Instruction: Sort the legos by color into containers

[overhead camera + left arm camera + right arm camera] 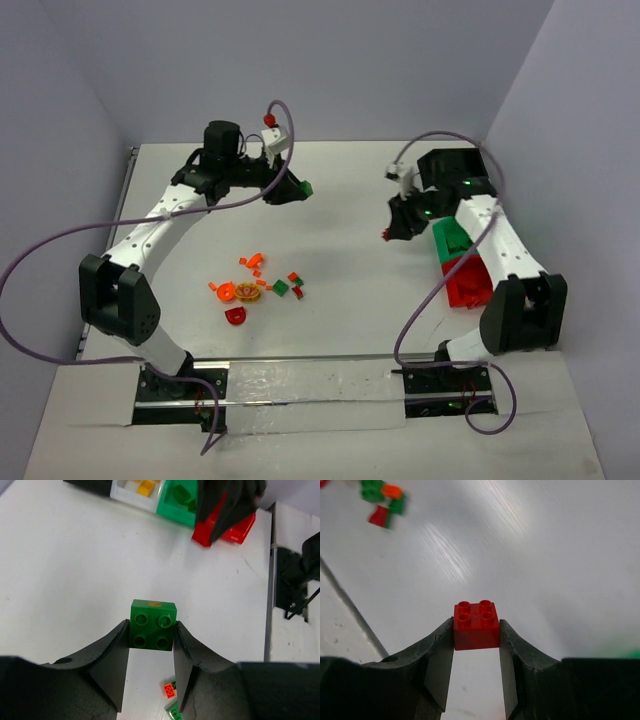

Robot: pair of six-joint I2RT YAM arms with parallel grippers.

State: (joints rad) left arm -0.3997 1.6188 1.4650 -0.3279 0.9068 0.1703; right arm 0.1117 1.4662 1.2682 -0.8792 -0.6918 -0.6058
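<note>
A green brick [153,622] is clamped by the left gripper [151,630]. A red brick [476,624] is clamped by the right gripper [476,630], near the containers [466,290]. If the 2 arms are driven there together, collision is risked.

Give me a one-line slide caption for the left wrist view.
Left gripper clamps a green four-stud brick, with the containers across the white table ahead.

Open table [350,215] mid-way; legos [248,292] front-left, right arm [497,235] over containers [465,290].
</note>
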